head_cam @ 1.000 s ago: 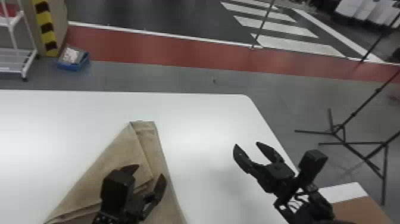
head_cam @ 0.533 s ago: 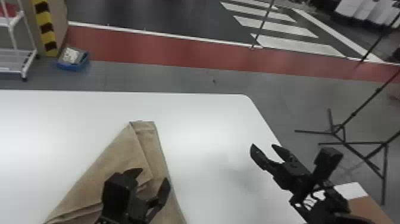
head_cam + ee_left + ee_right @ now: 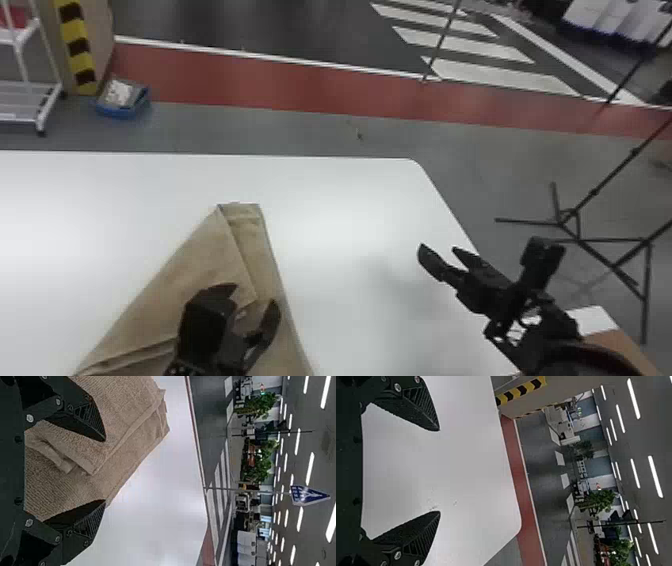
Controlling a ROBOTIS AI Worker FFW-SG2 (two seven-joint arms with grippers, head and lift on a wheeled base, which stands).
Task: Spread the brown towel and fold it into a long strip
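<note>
At the far left of my head view, well beyond the left tool (image 3: pixel 253 295) and off to its left, a white rack (image 3: pixel 20 102) stood on the floor. Next to it came a post with yellow and black stripes (image 3: pixel 77 47), then a blue bin (image 3: pixel 120 111) with something pale in it. Nearer in, the brown towel (image 3: pixel 200 255) lay on the white table (image 3: pixel 350 210), under the left tool and around it. It was partly folded, its narrow end pointing ahead of the tool and its body widening back toward me, with layered creases on the tool's left. One folded edge ran down from the narrow end toward the tool's tips.

I had the left tool's two fingers apart over the cloth. From the left wrist, I saw a folded corner between the left tool (image 3: pixel 105 471) fingers, ungripped; I couldn't tell whether the tips touched the cloth.

To the right of the towel, well apart from it, I had the right tool (image 3: pixel 438 247) over the table near its right edge. Its fingers were apart too, and from the right wrist I saw only bare tabletop between them. Beyond that tool, on its right, a black stand (image 3: pixel 593 192) spread its legs on the floor. Nearer me on that same side was a brown surface (image 3: pixel 615 342) with a white part next to it.
</note>
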